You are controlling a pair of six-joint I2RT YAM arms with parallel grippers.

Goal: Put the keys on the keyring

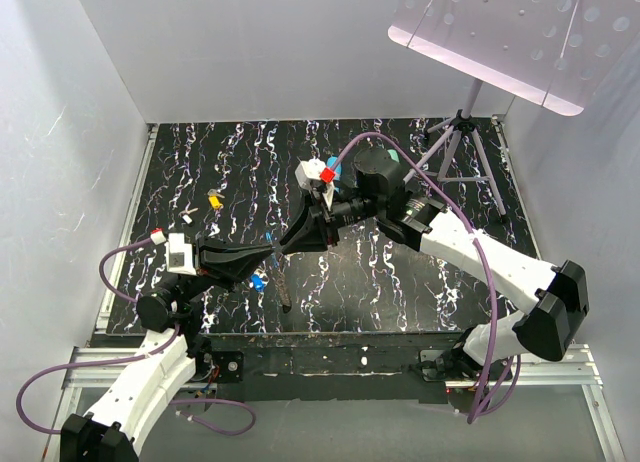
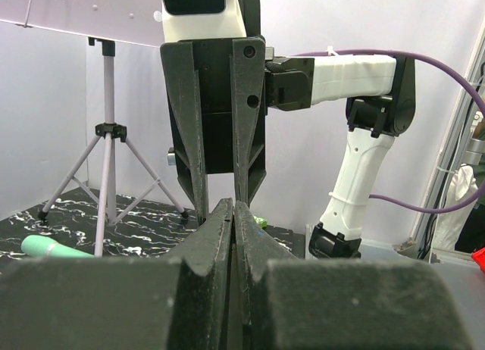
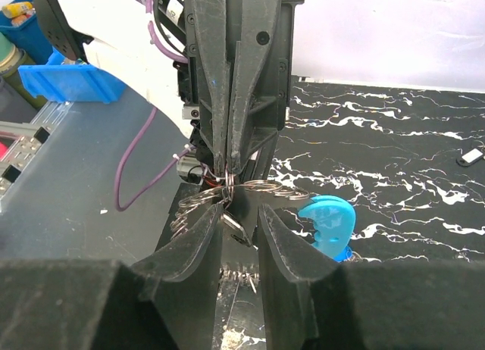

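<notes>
Noting keyring (image 3: 265, 189) mid-air: left jaws pinch its thin, likely springy, slippery wire; right jaws half-spread round the coils, grip unclear; blue key (image 3: 327, 225) alongside, best taken by flat head

The keyring (image 3: 276, 189) is seen as glossy metal wire, the blue key (image 3: 327, 225) as smooth plastic, the right gripper (image 3: 241, 212) as matt black grainy plastic, and the counter (image 3: 394, 145) as smooth, marble-patterned sheet.

Keyring (image 3: 265, 185) at left pincer (image 3: 227, 170) tip (above table (image 3: 394, 138))
</notes>
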